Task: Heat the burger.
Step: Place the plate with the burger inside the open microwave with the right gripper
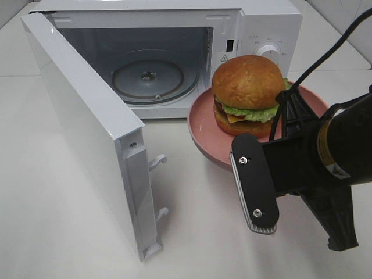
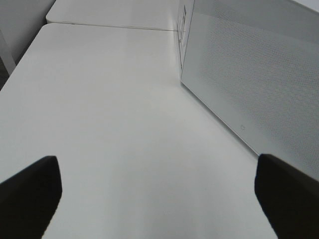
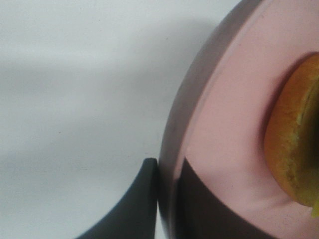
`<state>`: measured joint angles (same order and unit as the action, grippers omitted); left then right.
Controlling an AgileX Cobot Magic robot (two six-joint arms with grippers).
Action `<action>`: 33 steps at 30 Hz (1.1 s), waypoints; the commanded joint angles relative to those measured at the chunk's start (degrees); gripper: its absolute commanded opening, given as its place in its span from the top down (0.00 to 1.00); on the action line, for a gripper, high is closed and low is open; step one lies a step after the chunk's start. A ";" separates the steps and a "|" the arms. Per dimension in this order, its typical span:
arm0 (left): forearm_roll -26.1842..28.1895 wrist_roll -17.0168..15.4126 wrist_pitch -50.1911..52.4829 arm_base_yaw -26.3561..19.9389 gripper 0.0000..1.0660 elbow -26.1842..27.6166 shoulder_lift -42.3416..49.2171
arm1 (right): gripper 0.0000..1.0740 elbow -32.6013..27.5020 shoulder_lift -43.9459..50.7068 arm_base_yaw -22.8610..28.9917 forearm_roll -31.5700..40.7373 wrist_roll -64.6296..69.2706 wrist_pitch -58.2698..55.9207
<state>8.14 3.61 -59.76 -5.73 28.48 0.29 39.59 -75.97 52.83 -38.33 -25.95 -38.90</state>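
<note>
The white boxy microwave (image 1: 256,23) stands at the back of the white desk (image 1: 58,232), its door (image 1: 81,128) swung out left and the round glass turntable (image 1: 154,78) inside. Before its right half is the pink round plate (image 1: 200,125), its near rim in the right gripper (image 3: 167,194), with the round brown-bunned burger (image 1: 248,93) on it.

A: Item?
B: Burger (image 1: 249,96), one, whole.
A: Description?
B: Glossy brown domed bun on top. Green lettuce frill, yellow cheese and dark patty beneath it, with the lower bun at the base.
A: Pose?
B: Upright, layers stacked, top bun sitting squarely.
A: Location?
B: On the pink plate (image 1: 200,125), inside its rim and left of its middle in the high view. The base touches the plate.
</note>
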 commanded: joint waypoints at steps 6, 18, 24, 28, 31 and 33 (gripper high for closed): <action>0.29 0.00 0.46 -0.06 0.08 -0.11 1.20 | 0.99 0.29 0.69 -6.59 -1.83 -13.12 15.24; 0.29 0.00 0.46 -0.06 0.08 -0.11 1.20 | 0.99 0.29 0.69 -12.72 15.24 -34.03 20.40; 0.29 0.00 0.46 -0.06 0.08 -0.11 1.20 | 1.00 0.29 0.69 -15.87 25.15 -46.07 21.37; 0.29 0.00 0.46 -0.06 0.08 -0.11 1.20 | 1.00 0.29 0.69 -17.42 28.93 -50.13 22.12; 0.29 0.00 0.46 -0.06 0.08 -0.11 1.20 | 1.00 0.29 0.46 -18.11 33.23 -54.83 22.63; 0.29 0.00 0.46 -0.06 0.08 -0.11 1.20 | 1.00 0.29 0.23 -18.11 33.86 -55.98 22.57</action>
<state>8.14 3.61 -59.76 -5.73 28.48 0.29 39.19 -76.43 34.95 -5.39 -79.81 -20.11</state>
